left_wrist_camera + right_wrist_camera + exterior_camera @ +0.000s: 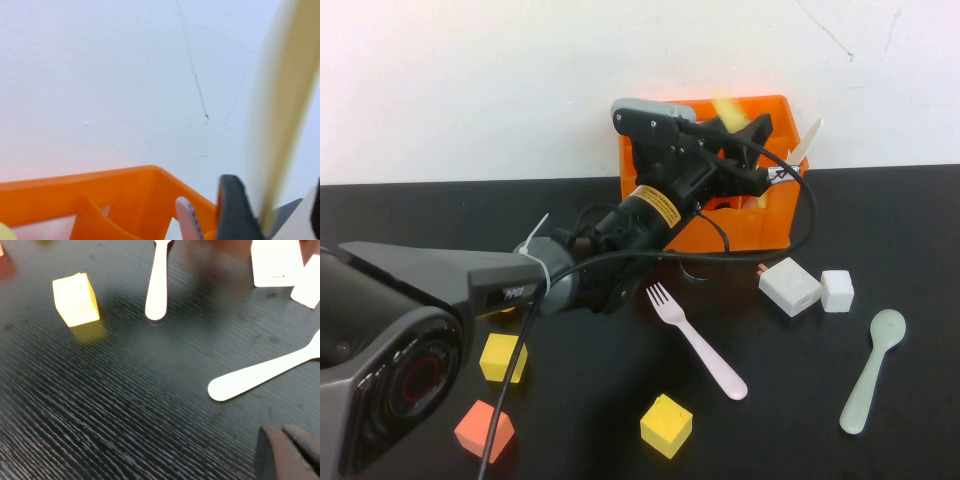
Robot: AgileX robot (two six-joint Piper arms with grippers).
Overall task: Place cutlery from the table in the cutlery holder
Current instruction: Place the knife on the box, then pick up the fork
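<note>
1. The left hand point(752, 140) is held above the holder point(765, 225), at the end of the left arm that reaches across the bench point(880, 200) from the near left.
2. In the left wrist view the pale yellow knife point(282, 115) is seen between the left hand's dark fingers point(232, 210) as they open; it is blurred there, and its upper end is cut off by the edge of the picture.
3. In the high view a small blurred yellow patch of the knife point(727, 108) is made out above the holder's far rim; its lower end shows below the hand, which hides the rest.
4. Much of the holder's inside is covered by the arm, so the compartment under the knife cannot be told.
5. A white utensil point(808, 140) is seen leaning out at the holder's right side.
6. The pink fork point(695, 340) lies flat on the bench, in front of the holder, tines toward it.
7. The mint spoon point(872, 368) lies flat to the right, well apart from the fork.
8. Two white blocks point(790, 286) sit between the holder and the spoon, just beside each other.
9. Two yellow cubes point(666, 425) and an orange cube point(483, 430) rest on the near part of the bench.
10. The right hand point(287, 452) shows only as dark fingertips at the edge of the right wrist view, above the bench near the spoon's handle; they appear pressed together with nothing between them.
</note>
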